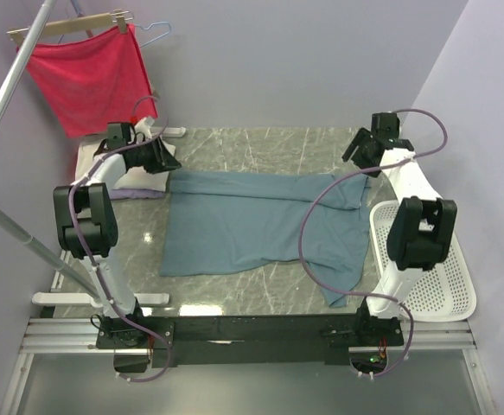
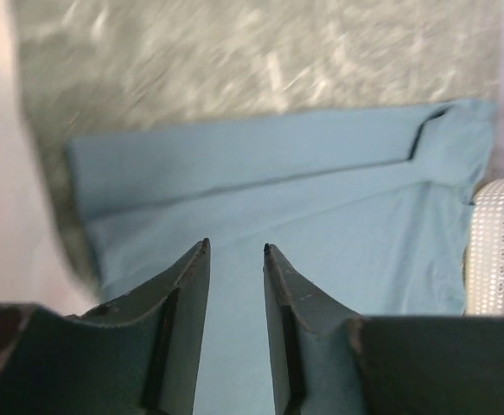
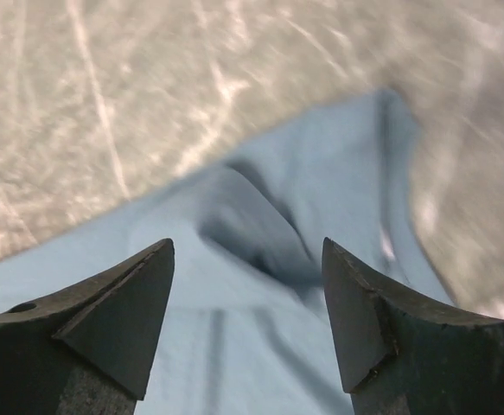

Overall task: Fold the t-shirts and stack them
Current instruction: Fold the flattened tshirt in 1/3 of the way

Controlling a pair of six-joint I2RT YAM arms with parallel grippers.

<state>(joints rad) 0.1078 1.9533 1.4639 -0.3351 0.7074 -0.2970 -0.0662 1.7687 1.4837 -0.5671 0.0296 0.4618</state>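
A dusty teal-blue t-shirt (image 1: 260,225) lies flat on the marble table (image 1: 260,147), its far edge folded over toward the front and one sleeve trailing at the near right. My left gripper (image 1: 167,158) hovers over the shirt's far left corner. In the left wrist view it (image 2: 235,248) stands open by a narrow gap, with only teal fabric (image 2: 321,216) below. My right gripper (image 1: 355,154) is above the far right corner. Seen from the right wrist it (image 3: 247,245) is wide open over a crease in the shirt (image 3: 260,225). Folded cream-white (image 1: 86,160) and lavender (image 1: 143,194) shirts lie partly hidden under the left arm.
A white perforated basket (image 1: 442,277) sits at the right table edge, also showing in the left wrist view (image 2: 502,251). A red cloth (image 1: 92,78) hangs on a wooden hanger at the back left, beside a slanted metal pole (image 1: 9,95).
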